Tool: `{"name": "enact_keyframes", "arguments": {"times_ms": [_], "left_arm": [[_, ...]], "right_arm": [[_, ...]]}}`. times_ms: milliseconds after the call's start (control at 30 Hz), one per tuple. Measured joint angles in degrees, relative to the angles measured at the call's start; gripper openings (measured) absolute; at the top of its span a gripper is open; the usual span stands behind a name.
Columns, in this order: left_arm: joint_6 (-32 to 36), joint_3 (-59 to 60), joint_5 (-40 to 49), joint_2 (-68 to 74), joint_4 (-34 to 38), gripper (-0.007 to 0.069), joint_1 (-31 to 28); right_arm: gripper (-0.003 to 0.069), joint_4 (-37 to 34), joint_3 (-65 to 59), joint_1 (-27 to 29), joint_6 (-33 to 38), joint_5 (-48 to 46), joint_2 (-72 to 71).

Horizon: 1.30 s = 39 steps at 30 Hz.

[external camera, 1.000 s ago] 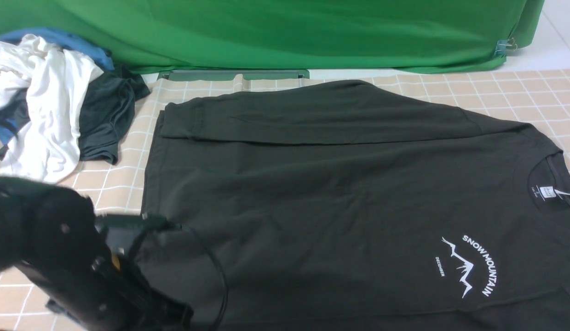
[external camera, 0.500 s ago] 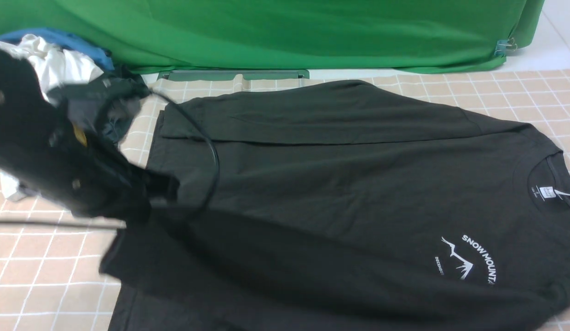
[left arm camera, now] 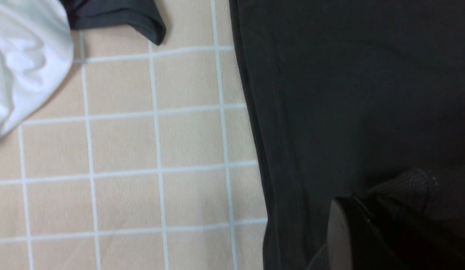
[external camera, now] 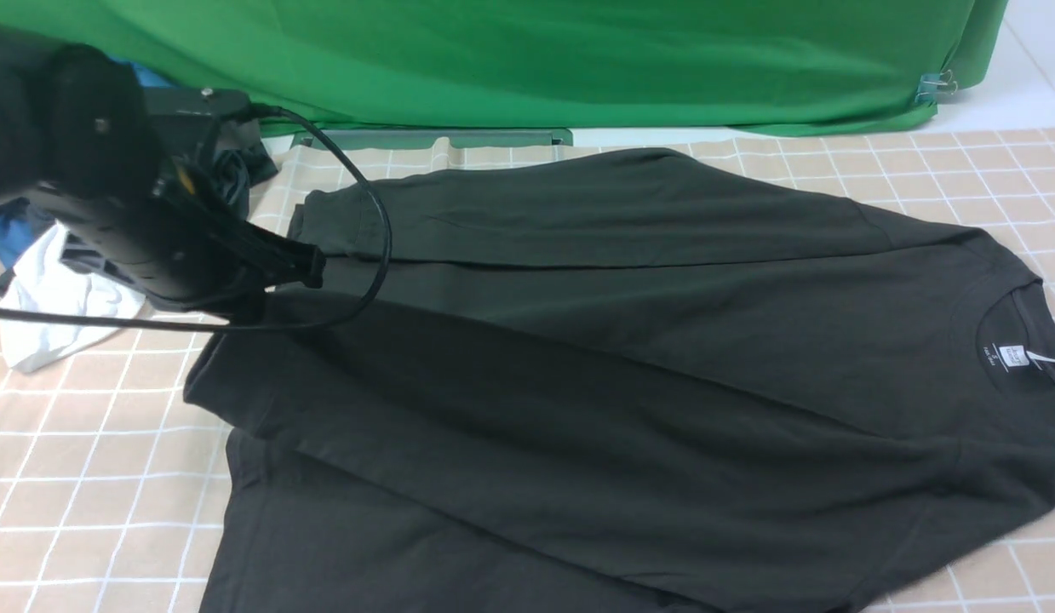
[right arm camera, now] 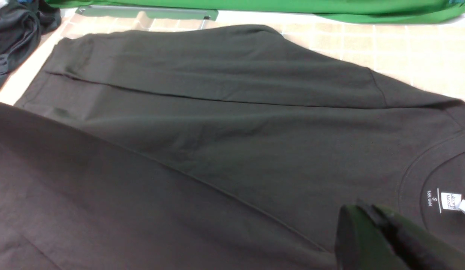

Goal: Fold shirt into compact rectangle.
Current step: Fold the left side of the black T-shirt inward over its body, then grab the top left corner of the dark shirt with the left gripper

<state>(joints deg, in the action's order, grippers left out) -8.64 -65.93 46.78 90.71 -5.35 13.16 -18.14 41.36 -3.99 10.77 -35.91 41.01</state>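
The black shirt (external camera: 621, 340) lies across the checked cloth, collar and white neck label (external camera: 1012, 355) at the right. Its near sleeve is folded over the middle and hides the chest print. My left gripper (external camera: 310, 266) is shut on the shirt's near sleeve cuff, held just above the far left part of the shirt (left arm camera: 348, 93); ribbed fabric bunches at its tip (left arm camera: 361, 204). My right gripper (right arm camera: 361, 210) is out of the front view. In its wrist view it is shut, with the folded layer of the shirt (right arm camera: 217, 131) running up to it, near the label (right arm camera: 450, 200).
A pile of other clothes sits at the far left: a white shirt (external camera: 50, 298), a smaller dark garment (external camera: 237, 166) and something blue (external camera: 8, 234). A green backdrop (external camera: 536, 60) closes the far side. My left arm's black cable (external camera: 378, 230) loops over the shirt.
My left gripper has swung from the near left corner up to the far left, dragging the shirt's near sleeve over the middle. The chest print has gone under the fold.
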Motion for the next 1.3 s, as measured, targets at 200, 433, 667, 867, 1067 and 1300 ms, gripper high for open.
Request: {"name": "enact_keyframes", "arguments": {"times_ms": [200,433,667,867,1067,1300], "left_arm": [[-0.10,-1.08,-1.87,4.74,-1.40,0.0033,0.00],[-0.10,-1.48,-6.10,6.86,-5.02,0.0083,0.00],[-1.27,-8.08,-0.92,6.77,-6.88,0.0335,0.00],[5.23,-5.47,4.64,1.17,5.89,0.0183,0.54],[5.71,8.60,-0.12,-8.82,11.98,0.0016,7.27],[3.84,23.77,-4.98,-11.48,17.52,0.0015,16.47]], "right_arm": [[0.0064,0.00,0.00,0.00,-0.07,0.00,0.00],[0.0071,-0.05,0.19,0.00,-0.07,-3.14,0.98],[0.0087,-0.16,3.47,0.00,0.65,-17.82,11.74],[0.0272,-1.08,2.77,-3.44,3.69,-22.70,21.53],[0.0356,1.83,-1.14,-15.13,1.87,-15.20,28.33],[0.0447,9.69,-1.77,-25.36,-3.60,-6.95,38.65]]}}
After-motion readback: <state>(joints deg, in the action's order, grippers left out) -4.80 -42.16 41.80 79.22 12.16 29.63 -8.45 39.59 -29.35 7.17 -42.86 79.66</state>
